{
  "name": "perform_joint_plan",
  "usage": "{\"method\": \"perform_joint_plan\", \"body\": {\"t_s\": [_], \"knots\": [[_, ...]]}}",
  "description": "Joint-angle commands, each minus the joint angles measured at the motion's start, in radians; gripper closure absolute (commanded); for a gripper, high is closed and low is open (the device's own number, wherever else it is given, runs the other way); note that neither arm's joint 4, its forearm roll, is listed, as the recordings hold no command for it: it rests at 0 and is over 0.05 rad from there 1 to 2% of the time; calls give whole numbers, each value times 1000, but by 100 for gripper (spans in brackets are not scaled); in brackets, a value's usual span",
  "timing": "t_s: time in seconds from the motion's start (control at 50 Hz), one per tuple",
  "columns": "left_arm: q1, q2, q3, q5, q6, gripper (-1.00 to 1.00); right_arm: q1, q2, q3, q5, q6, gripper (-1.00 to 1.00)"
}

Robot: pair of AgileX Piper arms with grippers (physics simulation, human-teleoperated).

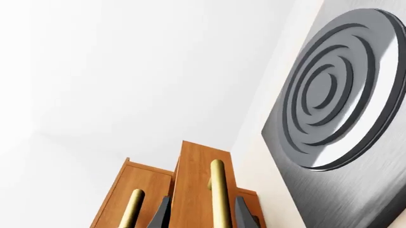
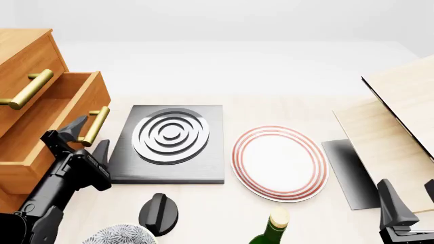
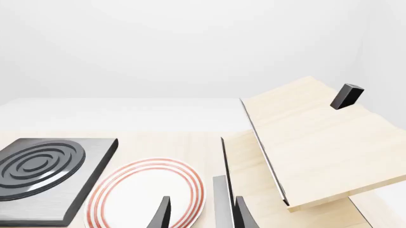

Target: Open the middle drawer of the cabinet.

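The middle drawer [image 2: 64,109] is already sticking well out of the cabinet [image 2: 27,51] at the far left of the table, so the pull looks mostly done. What's left is maybe a bit more travel and then letting go (hard to say how far the drawer can slide). The left gripper [image 2: 87,137] has its fingers spread on either side of the drawer's brass handle [image 2: 97,124]. In the left wrist view the bar [image 1: 219,194] runs right between the two dark fingers, with daylight on both sides, so it's straddling, not squeezing.

Room-wise, the grey stove plate [image 2: 169,142] sits just beside the drawer front, so the left arm has little slack on that side. The striped plate [image 2: 279,161] and black knob [image 2: 159,212] are nearer the middle. The right gripper [image 3: 201,213] idles with its fingers apart, above the plate's edge near the pale boards [image 3: 317,142], well clear of the cabinet.
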Motion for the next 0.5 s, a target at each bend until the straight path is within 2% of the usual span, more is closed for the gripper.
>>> {"method": "perform_joint_plan", "body": {"t_s": [0.02, 0.2, 0.5], "knots": [[-21, -16, 0, -1, 15, -100, 0, 0, 0, 0, 0, -100], [-38, -32, 1, -2, 20, -100, 0, 0, 0, 0, 0, -100], [-110, -135, 31, 10, 55, -100, 0, 0, 0, 0, -1, -100]]}}
